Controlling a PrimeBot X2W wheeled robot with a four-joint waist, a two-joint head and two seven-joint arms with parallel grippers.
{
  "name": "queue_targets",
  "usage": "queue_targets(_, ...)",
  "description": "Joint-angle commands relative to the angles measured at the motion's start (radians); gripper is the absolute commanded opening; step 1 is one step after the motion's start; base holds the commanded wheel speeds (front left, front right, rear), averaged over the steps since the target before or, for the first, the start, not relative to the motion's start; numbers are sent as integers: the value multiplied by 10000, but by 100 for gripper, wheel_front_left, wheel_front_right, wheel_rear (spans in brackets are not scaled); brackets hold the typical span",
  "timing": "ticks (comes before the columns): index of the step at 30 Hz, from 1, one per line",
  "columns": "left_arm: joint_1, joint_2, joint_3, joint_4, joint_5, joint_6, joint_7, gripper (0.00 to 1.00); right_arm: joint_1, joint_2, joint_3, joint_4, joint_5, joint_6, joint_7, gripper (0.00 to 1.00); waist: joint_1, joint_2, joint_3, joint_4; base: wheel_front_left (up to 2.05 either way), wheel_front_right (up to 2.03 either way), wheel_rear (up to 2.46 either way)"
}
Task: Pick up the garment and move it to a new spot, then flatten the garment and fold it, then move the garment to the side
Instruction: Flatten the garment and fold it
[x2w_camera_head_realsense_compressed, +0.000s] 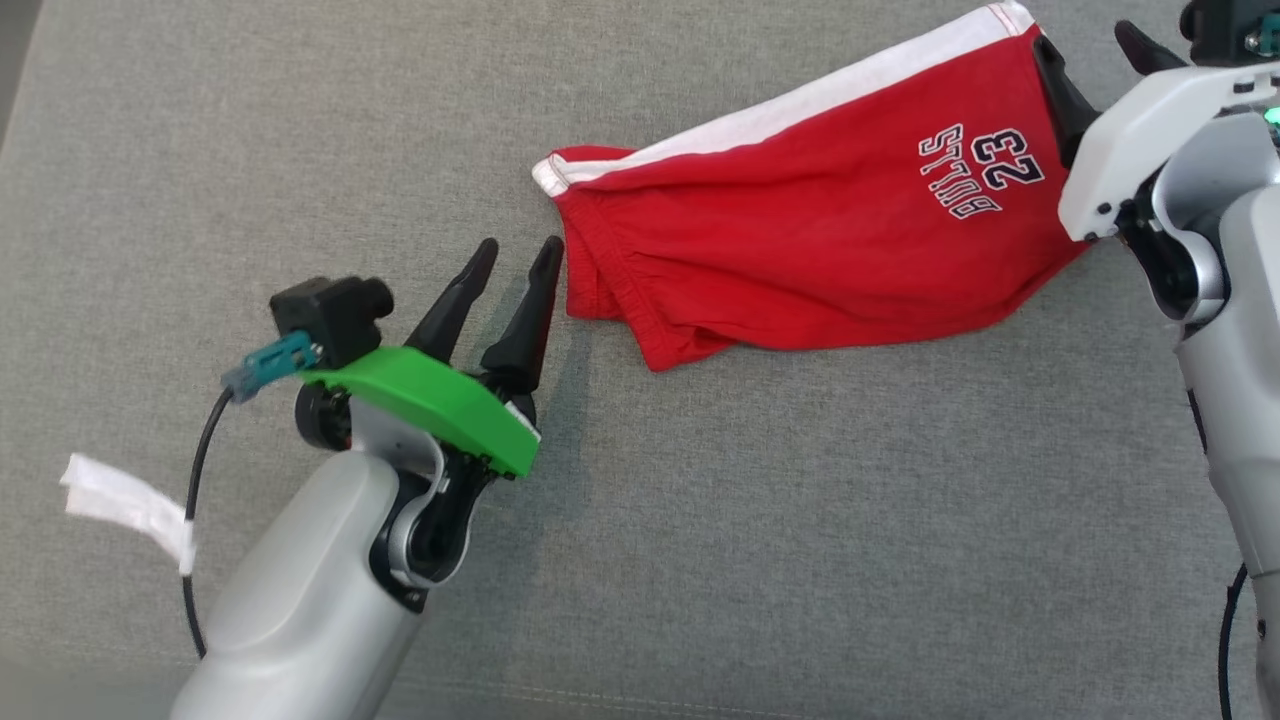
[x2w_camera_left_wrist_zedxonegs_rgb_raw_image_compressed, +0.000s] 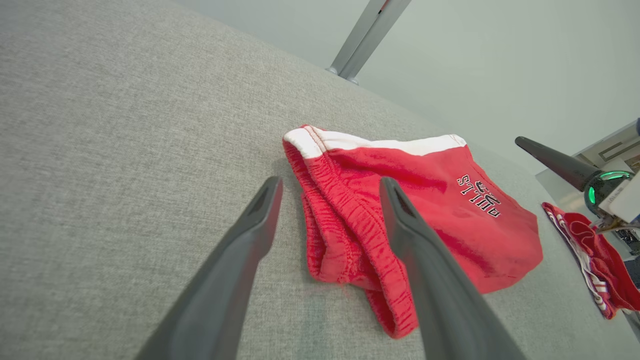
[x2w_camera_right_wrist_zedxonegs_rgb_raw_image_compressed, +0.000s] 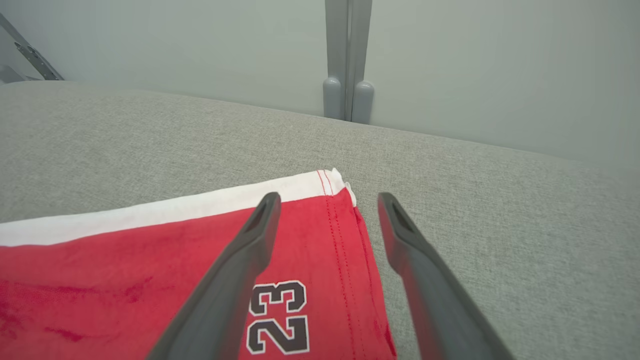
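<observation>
Left gripper (x2w_camera_head_realsense_compressed: 520, 248) and right gripper (x2w_camera_head_realsense_compressed: 1085, 40) both gape empty; the soft, light shorts (x2w_camera_head_realsense_compressed: 800, 230) look best pinched at their hemmed ends.

Head view chops off the right end effector (x2w_camera_head_realsense_compressed: 1082, 38) at the top corner. Its arm sits over the right end of the shorts (x2w_camera_head_realsense_compressed: 800, 230), so that edge is out of sight. In the right wrist view the shorts run off the left and bottom edges, and a finger (x2w_camera_right_wrist_zedxonegs_rgb_raw_image_compressed: 235, 280) covers a strip of them. In the left wrist view, the left end effector (x2w_camera_left_wrist_zedxonegs_rgb_raw_image_compressed: 331, 182) blocks another strip. A second red cloth (x2w_camera_left_wrist_zedxonegs_rgb_raw_image_compressed: 595, 255) gets cut by the right edge, can't tell what it is. Same for the white strip (x2w_camera_head_realsense_compressed: 125, 505) by the cable (x2w_camera_head_realsense_compressed: 195, 470).
</observation>
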Motion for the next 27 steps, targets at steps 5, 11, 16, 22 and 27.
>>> queue_targets(5, 943, 402, 537, -1, 878, -24, -1468, 100, 744, -360, -427, 37, 405, -20, 99, 100, 0, -1, -739, 212, 0, 0, 0)
queue_targets(11, 1886, -156, 2944, -764, 3110, -146, -1614, 100, 1012, -249, -896, -62, 749, -19, 144, 100, 0, -1, -666, 250, 0, 0, 0)
queue_targets(16, 2411, -885, 4498, -1397, 5090, -699, -1620, 100, 763, -102, -1264, 283, 1005, -19, 226, 100, 0, -1, -392, 309, 0, 0, 0)
queue_targets(22, 2574, -1402, 5154, -1498, 6282, -1152, -1622, 100, 210, -18, -1616, 1204, 861, -17, 574, 100, 0, -1, 63, 558, 0, 0, 0)
queue_targets(27, 2601, -1548, 5229, -1457, 6479, -1235, -1623, 100, -96, 91, -1684, 1955, 502, -16, 1069, 100, 0, -1, 270, 710, 0, 0, 0)
